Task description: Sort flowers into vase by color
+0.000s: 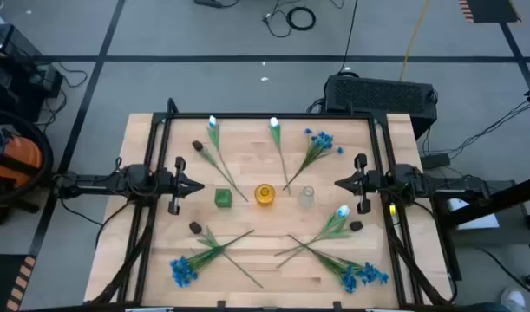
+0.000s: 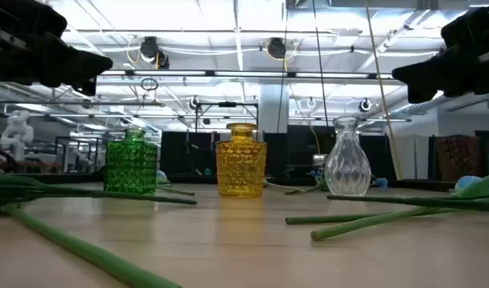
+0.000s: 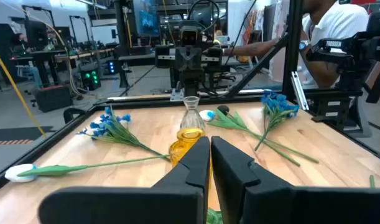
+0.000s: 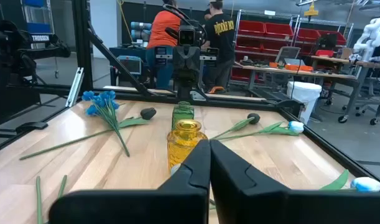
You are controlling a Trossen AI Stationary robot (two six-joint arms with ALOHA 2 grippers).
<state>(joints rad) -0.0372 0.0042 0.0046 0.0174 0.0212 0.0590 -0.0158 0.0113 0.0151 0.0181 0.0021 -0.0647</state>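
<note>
Taking the yellow vase (image 1: pixel 265 194) at the middle of the table (image 1: pixel 160 251) as the mark, the nearest flowers lie toward the front edge: blue flowers (image 1: pixel 184 269) to its front left, and more blue flowers (image 1: pixel 365 276) to its front right beside a white tulip (image 1: pixel 341 212). Level with it stand a green vase (image 1: pixel 223 198) and a clear vase (image 1: pixel 307 197). The left tool (image 1: pixel 195 185) and right tool (image 1: pixel 338 183) hover either side, both closed and empty. Beyond it lie two white tulips (image 1: pixel 213 123) and blue flowers (image 1: pixel 320 139).

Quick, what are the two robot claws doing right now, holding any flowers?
Left gripper: shut, holding nothing, hovering at the table's left side.
Right gripper: shut, holding nothing, hovering at the table's right side.
</note>
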